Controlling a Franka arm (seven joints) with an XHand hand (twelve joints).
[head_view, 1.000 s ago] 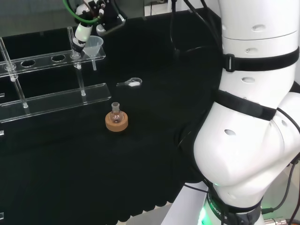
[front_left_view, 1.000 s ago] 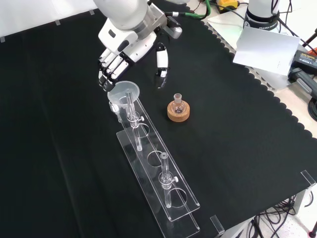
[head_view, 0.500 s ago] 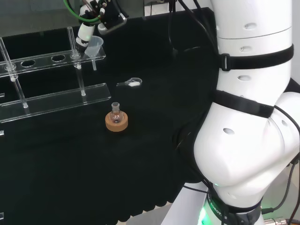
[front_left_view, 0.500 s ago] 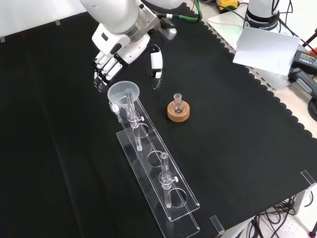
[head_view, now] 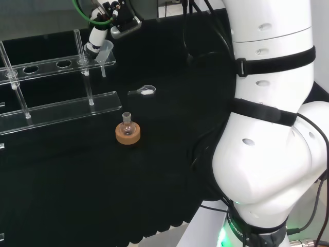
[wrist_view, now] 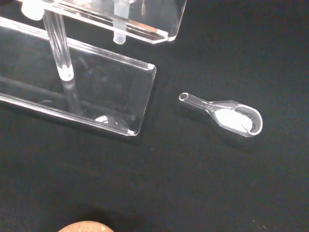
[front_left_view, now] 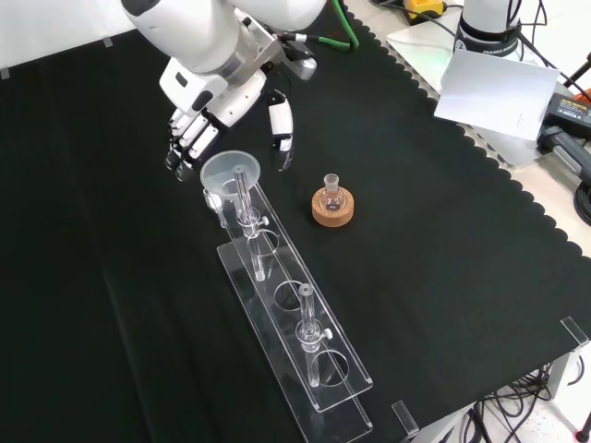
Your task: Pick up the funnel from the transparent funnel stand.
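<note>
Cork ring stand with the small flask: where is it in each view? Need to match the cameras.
Head view: cork ring stand, centre-left, in front of the funnel stand.
Front view, centre, right of the funnel stand.
Wrist view: an edge only.
Shared landmark: the funnel stand.

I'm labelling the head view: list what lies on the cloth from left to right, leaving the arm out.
transparent funnel stand → funnel, seated at the stand's right end → small flask on its cork ring → clear scoop.
</note>
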